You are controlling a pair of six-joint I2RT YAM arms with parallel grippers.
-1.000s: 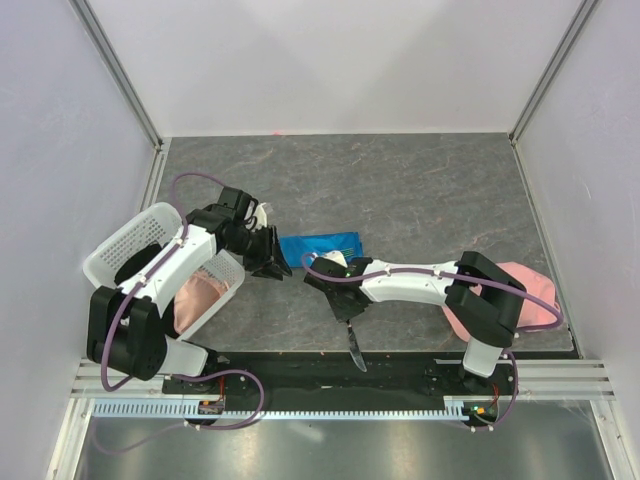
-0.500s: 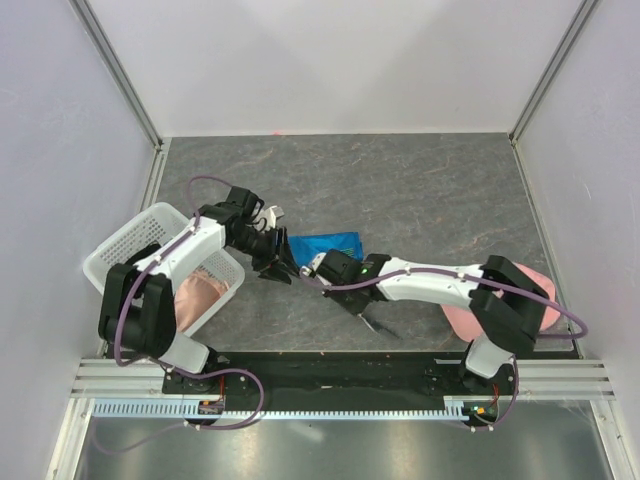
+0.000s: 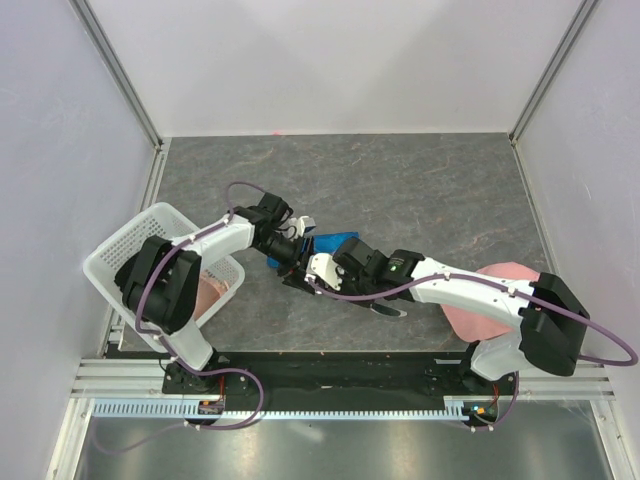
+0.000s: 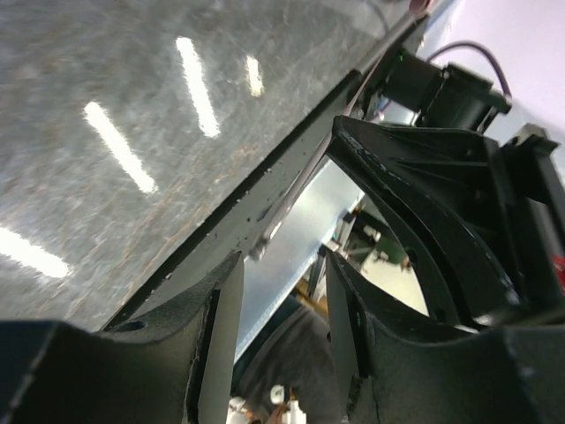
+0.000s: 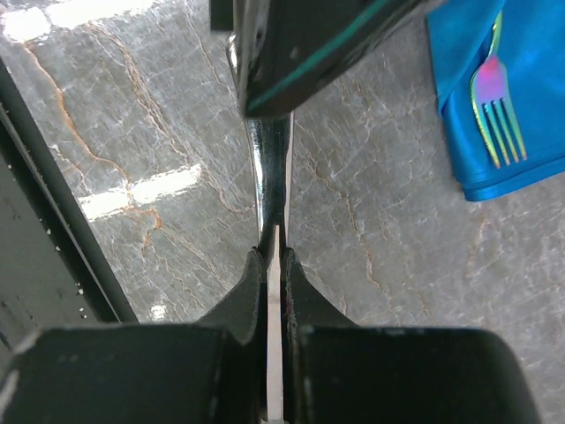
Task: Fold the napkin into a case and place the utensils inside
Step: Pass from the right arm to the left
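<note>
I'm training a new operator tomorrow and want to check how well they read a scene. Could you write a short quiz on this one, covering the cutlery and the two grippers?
1. True or false: the fork lies on the blue napkin.
2. Multiple choice: what is the right gripper holding? A. the fork. B. the knife. C. nothing.
3. Fill in: the left gripper is ____, with nothing in it.

Key
1. True.
2. B. The fingers are closed on the knife.
3. Open.
</note>
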